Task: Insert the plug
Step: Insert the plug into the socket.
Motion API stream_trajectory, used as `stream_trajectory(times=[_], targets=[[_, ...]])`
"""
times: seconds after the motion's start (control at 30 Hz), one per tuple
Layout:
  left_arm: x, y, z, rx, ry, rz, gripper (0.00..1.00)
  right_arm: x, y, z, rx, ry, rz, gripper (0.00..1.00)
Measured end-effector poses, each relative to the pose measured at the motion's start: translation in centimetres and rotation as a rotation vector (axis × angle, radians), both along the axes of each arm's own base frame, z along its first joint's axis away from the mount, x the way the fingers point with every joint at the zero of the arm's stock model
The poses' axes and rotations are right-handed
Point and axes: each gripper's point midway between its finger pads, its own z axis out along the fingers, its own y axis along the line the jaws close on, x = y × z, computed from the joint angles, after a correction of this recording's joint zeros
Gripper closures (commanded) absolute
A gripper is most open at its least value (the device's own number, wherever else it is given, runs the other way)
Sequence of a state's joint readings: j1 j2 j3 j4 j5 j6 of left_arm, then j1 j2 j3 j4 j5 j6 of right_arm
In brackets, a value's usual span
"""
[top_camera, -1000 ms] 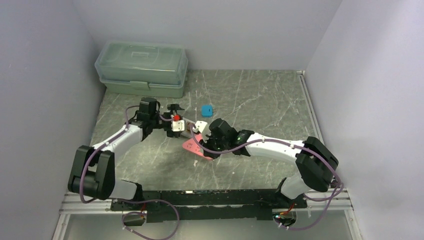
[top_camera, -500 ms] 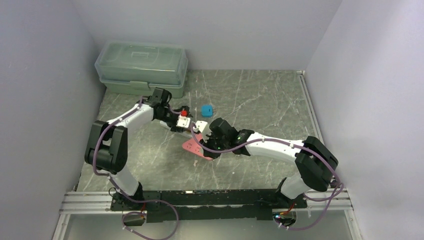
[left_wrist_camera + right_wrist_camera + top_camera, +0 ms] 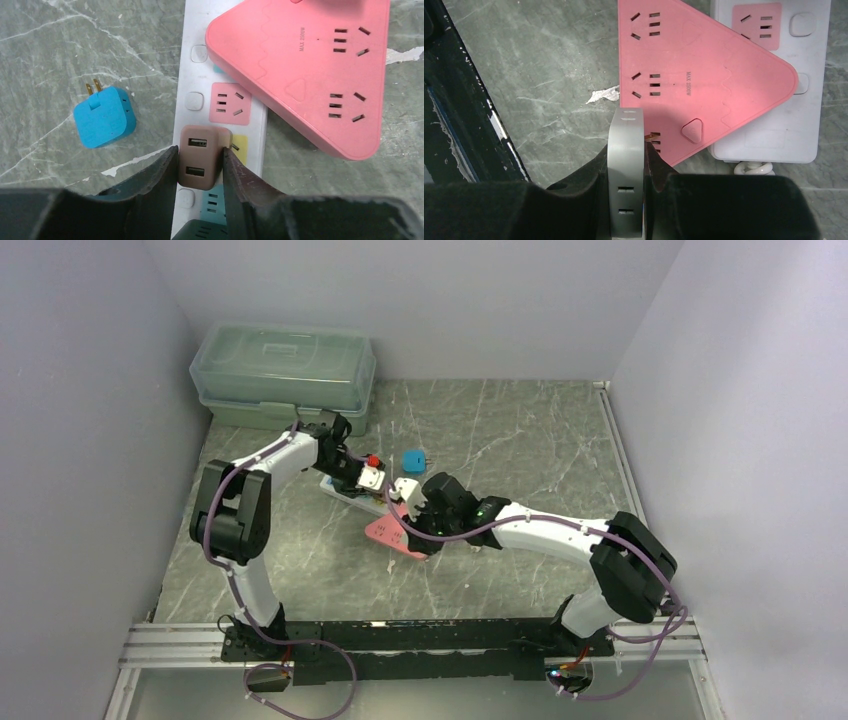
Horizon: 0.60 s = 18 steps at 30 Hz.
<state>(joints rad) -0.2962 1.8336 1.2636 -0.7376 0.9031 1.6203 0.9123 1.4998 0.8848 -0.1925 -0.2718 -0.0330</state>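
Observation:
In the left wrist view, a brown plug with two USB ports stands on the white power strip, over its yellow socket. My left gripper is shut on this plug, one finger against each side. My right gripper is shut on a grey plug. Its brass prong sits at a socket near the edge of the pink triangular strip. In the top view, the left gripper and the right gripper are close together above the white and pink strips.
A blue plug lies loose on the marble table, left of the white strip, also visible in the top view. A green lidded box stands at the back left corner. The pink strip overlaps the white strip.
My left gripper came down over the white strip, and its jaws closed from wide open onto the brown plug. The right arm held still with the grey plug.

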Motion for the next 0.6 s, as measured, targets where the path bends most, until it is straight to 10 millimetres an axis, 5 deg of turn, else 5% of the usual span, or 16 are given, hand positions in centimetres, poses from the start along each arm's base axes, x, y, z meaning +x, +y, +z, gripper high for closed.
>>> stream_trajectory(times=[0.1, 0.6], targets=[[-0.2, 0.0, -0.1, 0.006, 0.007, -0.017, 0.82, 0.2, -0.2, 0.0, -0.001, 0.001, -0.007, 1.00], [-0.5, -0.4, -0.2, 0.023, 0.000, -0.076, 0.84, 0.8, -1.2, 0.3, -0.007, 0.054, -0.002, 1.00]])
